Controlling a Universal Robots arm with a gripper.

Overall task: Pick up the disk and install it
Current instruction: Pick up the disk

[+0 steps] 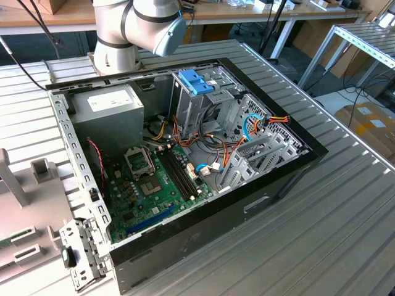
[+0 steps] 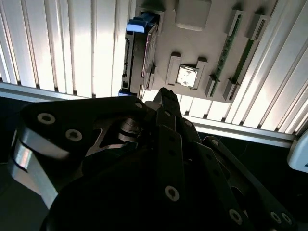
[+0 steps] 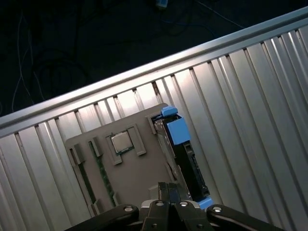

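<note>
The disk (image 3: 186, 156) stands on edge in a slot at the side of a grey holder plate (image 3: 139, 178), with blue plastic rail pieces at both ends. In the second wrist view the disk (image 2: 140, 53) appears as a dark slab with a blue tab at one end. My gripper (image 3: 168, 186) hangs above the plate close beside the disk, apart from it. In both wrist views its fingers are shut together with nothing between them, and the gripper (image 2: 166, 95) points down at the plate's edge.
The grey holder plate also carries a square processor chip (image 3: 120, 141) and memory sticks (image 3: 101, 173) on a ribbed metal table (image 3: 250, 120). In the exterior view an open computer case (image 1: 185, 154) holds a drive cage with blue latch (image 1: 196, 80), a power supply (image 1: 114, 102) and a green motherboard (image 1: 154, 179).
</note>
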